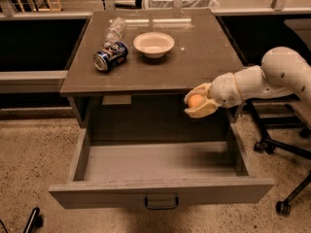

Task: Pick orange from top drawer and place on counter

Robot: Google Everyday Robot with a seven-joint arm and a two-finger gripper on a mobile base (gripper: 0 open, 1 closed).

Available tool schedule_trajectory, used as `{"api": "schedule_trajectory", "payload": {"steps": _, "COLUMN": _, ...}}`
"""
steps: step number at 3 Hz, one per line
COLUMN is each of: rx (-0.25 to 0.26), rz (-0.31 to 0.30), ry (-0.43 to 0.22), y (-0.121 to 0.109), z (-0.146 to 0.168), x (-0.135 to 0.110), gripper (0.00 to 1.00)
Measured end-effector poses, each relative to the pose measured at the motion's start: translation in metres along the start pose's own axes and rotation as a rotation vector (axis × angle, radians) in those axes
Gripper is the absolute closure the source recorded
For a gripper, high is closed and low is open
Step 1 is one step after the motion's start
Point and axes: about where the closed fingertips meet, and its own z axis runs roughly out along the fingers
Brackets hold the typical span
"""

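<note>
Grey-brown top drawer [160,191] hangs wide open up front, and above its back right corner the gripper [198,103] hovers just under the counter [204,57] edge. The danger as I see it is a knock against that thin lip on the way up, which could pop the orange [195,100] loose and drop it into the drawer. It sits clamped between the two fingers, one over it and one cupping beneath, white bowl [153,43] and can [111,56] well beyond.
</note>
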Motion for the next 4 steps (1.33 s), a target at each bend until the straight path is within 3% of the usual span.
{"api": "schedule_trajectory", "payload": {"steps": 1, "rx": 0.003, "rz": 0.005, "ry": -0.009, "y": -0.002, "z": -0.004, "x": -0.002, "gripper": 1.0}}
{"api": "schedule_trajectory", "payload": {"steps": 2, "rx": 0.012, "rz": 0.007, "ry": -0.098, "y": -0.005, "z": -0.022, "x": -0.023, "gripper": 1.0}}
{"api": "schedule_trajectory", "payload": {"steps": 3, "rx": 0.043, "rz": -0.006, "ry": -0.17, "y": 0.0, "z": -0.04, "x": -0.043, "gripper": 1.0}}
{"api": "schedule_trajectory", "payload": {"steps": 4, "rx": 0.101, "rz": 0.048, "ry": -0.171, "y": 0.01, "z": -0.042, "x": -0.052, "gripper": 1.0}}
